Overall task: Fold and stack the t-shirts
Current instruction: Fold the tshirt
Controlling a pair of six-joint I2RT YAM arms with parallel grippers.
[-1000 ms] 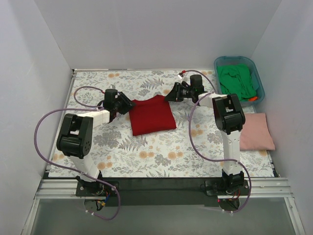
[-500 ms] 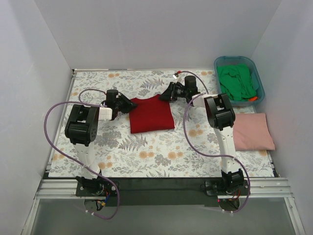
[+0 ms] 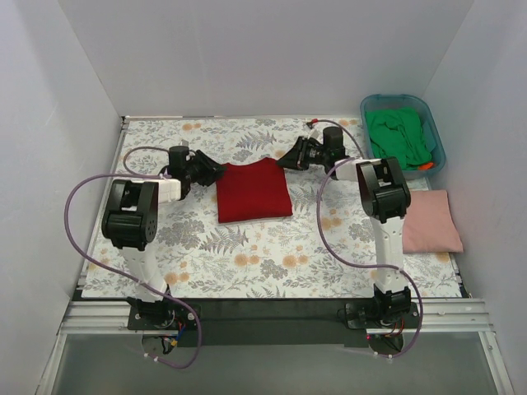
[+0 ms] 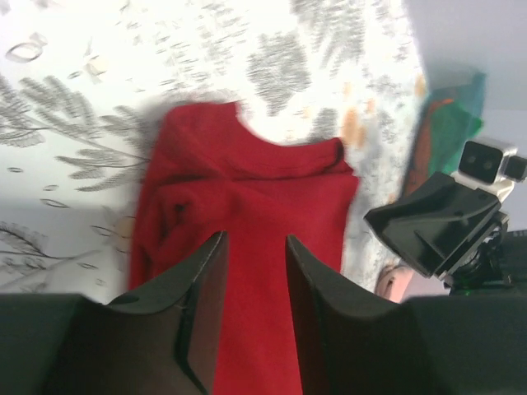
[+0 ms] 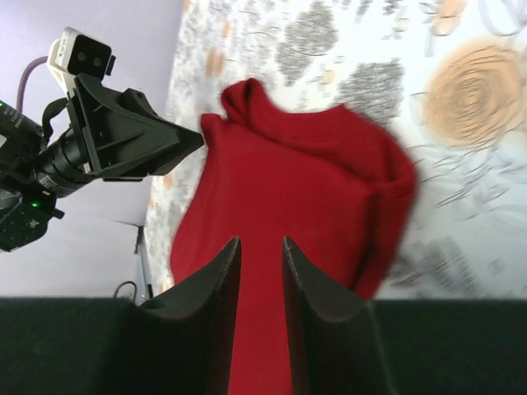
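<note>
Tub of teal plastic point(image 3: 395, 98) holds one green t-shirt point(image 3: 399, 136); we count one pale pink t-shirt point(image 3: 432, 220), one deep red t-shirt point(image 3: 254, 191) flanked by left gripper point(image 3: 216, 170), right gripper point(image 3: 286, 161), jaws slightly parted.

walls point(image 3: 263, 58): plain white, three sides | table cover point(image 3: 263, 255): floral | light: even

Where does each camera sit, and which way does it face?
Top external: above and behind, looking down at the table; left arm and right arm show.
Left wrist: on the left arm, facing right over the red t-shirt; own jaws show.
Right wrist: mirrored, facing left over it; own jaws show.
Shared: the red t-shirt.
</note>
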